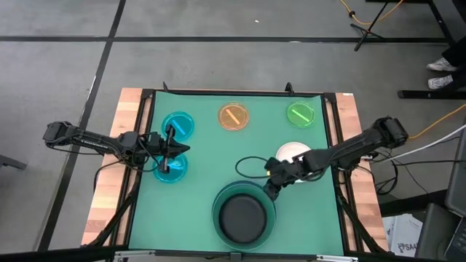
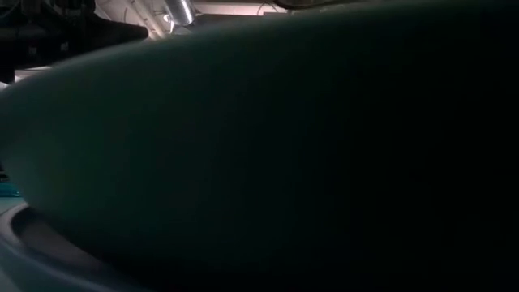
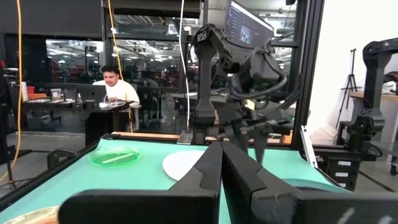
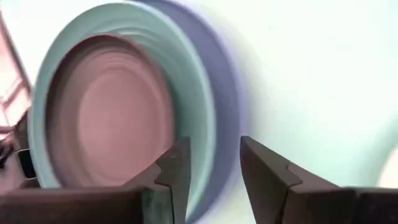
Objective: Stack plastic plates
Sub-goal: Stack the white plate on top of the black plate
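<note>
1. Presently, the right gripper (image 1: 271,186) sits at the rim of the dark green plate (image 1: 223,199), its fingers slightly apart and nothing between them.
2. The black plate (image 1: 243,218) lies inside the green one, just beyond those fingertips.
3. The white plate (image 1: 291,151) lies beside the right wrist, partly under the arm.
4. The left gripper (image 1: 169,150) is pressed shut between the two cyan plates (image 1: 178,124), one either side of it.
5. The orange plate (image 1: 234,116) and light green plate (image 1: 300,113) lie well apart from both grippers.
</note>
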Controlling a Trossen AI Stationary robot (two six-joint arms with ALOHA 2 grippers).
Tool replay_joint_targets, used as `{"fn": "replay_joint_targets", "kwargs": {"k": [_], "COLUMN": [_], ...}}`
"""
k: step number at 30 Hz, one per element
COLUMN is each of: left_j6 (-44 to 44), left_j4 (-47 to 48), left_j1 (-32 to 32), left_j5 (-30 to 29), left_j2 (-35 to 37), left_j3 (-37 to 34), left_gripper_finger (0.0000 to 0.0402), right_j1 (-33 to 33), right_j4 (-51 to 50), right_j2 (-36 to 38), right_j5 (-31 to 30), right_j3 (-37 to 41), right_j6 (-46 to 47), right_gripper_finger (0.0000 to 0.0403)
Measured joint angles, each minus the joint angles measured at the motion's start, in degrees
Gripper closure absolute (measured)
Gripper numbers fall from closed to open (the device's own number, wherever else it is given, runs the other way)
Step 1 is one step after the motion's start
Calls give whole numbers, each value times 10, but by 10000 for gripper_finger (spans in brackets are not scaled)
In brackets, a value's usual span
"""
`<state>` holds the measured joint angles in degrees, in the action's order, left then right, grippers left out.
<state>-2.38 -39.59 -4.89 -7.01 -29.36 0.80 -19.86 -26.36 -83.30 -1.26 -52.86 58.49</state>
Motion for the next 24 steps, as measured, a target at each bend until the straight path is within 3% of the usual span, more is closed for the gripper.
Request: {"fn": "replay_joint_targets", "kwargs": {"k": [10,18,24], "left_j6": [-5,-20,-20], "left_j4": [1,5,5], "left_j1": [0,0,0], "left_j5": [0,0,0], "left_j2": [0,0,0], "left_j3": [0,0,0], "left_gripper_finger": [398,398,398], "right_j1": [1,40,95], "right_j4": [-224,-349,-390], "right_j2": [81,102,102], "right_j5": [-95,-112,-112], "right_j3": [0,0,0], "right_j6": [63,85,33], "right_gripper_finger": [275,275,275]}}
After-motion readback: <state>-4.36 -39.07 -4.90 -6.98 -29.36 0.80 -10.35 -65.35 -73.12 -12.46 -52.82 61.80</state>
